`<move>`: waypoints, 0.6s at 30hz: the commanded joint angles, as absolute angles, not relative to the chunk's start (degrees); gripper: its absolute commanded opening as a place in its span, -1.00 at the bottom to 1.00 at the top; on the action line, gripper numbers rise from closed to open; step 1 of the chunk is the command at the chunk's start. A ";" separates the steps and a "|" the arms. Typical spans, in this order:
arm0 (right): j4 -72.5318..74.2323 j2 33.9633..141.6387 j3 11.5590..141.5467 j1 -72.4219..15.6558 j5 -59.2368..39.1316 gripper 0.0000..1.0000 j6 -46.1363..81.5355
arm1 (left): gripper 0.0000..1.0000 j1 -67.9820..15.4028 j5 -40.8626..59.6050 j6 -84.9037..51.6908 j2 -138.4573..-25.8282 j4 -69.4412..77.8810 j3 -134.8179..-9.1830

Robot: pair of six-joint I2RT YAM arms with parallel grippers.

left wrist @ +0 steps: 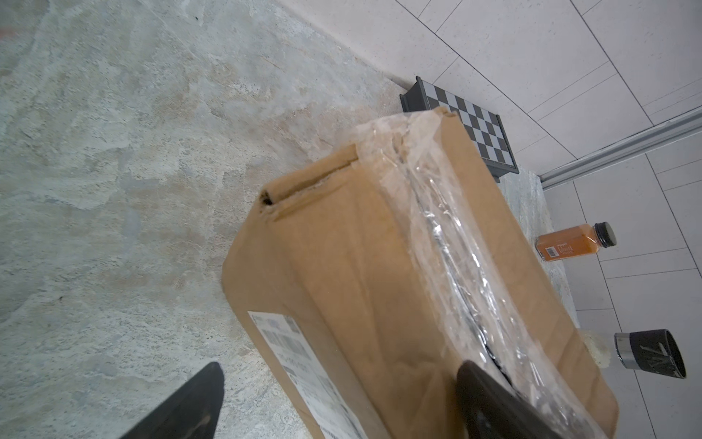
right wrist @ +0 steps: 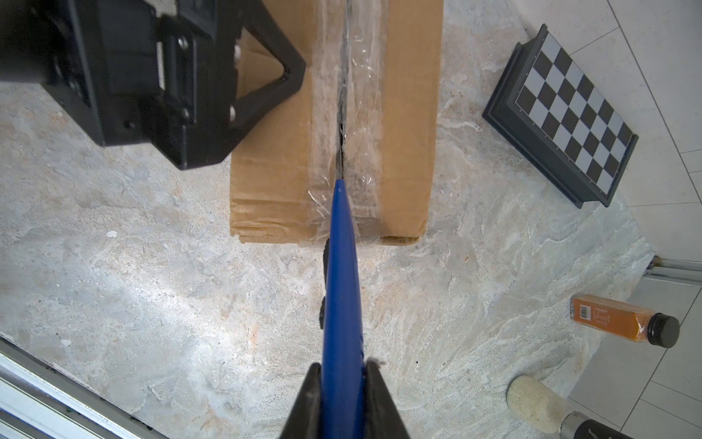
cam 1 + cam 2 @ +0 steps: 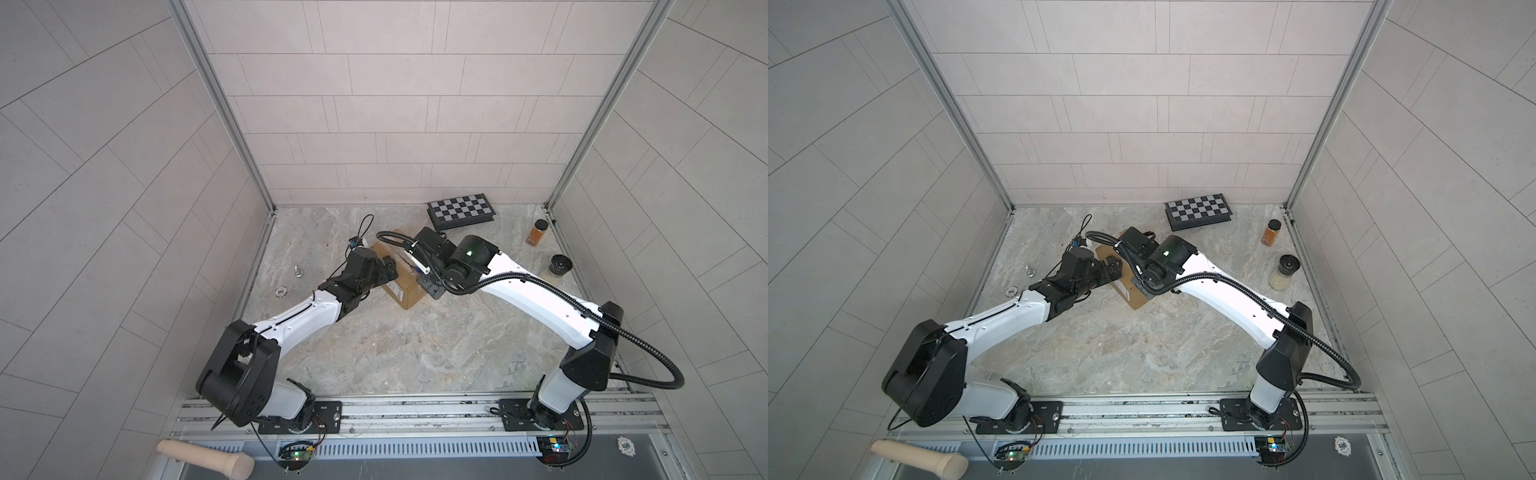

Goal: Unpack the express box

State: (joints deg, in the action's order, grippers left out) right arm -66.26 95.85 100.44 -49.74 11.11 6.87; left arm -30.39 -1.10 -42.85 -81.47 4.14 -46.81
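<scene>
Right hand (image 2: 343,366) grips blue tool (image 2: 340,266), left hand (image 1: 340,365) spread over express box (image 1: 361,266); label (image 1: 300,353) illegible.

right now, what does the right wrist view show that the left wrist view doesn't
Only the right wrist view: the right claw shut on a blue tool, whose tip is at the tape on the box.
Only the left wrist view: the label on the box's side.
Both: the box, the tape, the open left claw, the checkered case, the orange bottle and the jar of pale grains.
</scene>
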 commanded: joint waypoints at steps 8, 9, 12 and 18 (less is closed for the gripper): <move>-76.42 94.45 101.93 -49.75 13.35 -1.00 4.92 | 0.95 -30.43 -6.62 -46.47 -88.64 -9.58 -48.60; -77.25 94.13 101.97 -49.74 13.65 -1.00 4.83 | 0.96 -30.47 -7.29 -46.87 -88.74 -9.84 -48.35; -79.51 93.23 102.21 -49.77 13.86 -1.00 4.92 | 0.96 -30.42 -8.80 -47.29 -88.58 -10.23 -47.97; -81.30 91.41 101.60 -49.75 12.15 -1.00 4.92 | 0.95 -30.42 -9.75 -47.29 -88.76 -10.94 -48.16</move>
